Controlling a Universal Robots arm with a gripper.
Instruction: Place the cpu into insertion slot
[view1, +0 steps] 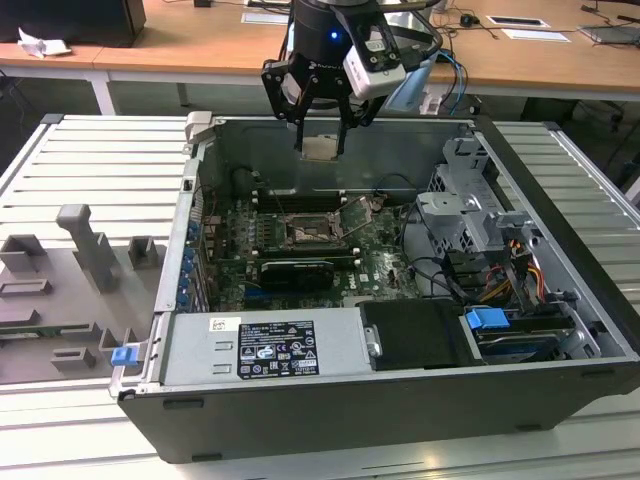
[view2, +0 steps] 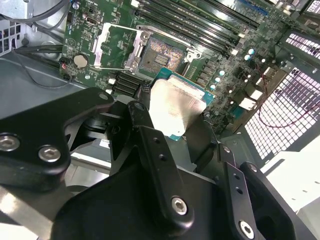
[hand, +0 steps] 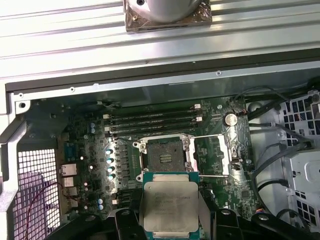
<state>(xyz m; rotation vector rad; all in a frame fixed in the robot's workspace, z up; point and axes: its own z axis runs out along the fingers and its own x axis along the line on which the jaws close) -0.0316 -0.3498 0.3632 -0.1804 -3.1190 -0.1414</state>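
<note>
Gripper (view1: 320, 142) is closed on the cpu (hand: 170, 206), pinching it by two opposite edges so that the flat metal face is up and the underside hangs free to meet the contacts. Chip is held level, high over the open computer case (view1: 300, 400) and well apart from the motherboard (hand: 95, 165). Insertion slot (hand: 165, 155) lies exposed below: its metal load frame (hand: 212, 156) is swung to one side, leaving the socket bed open to receive. Cpu not yet seated. Chip edges appear roughly parallel to the socket's in the first wrist view, though exact alignment cannot be confirmed from this angle.
</note>
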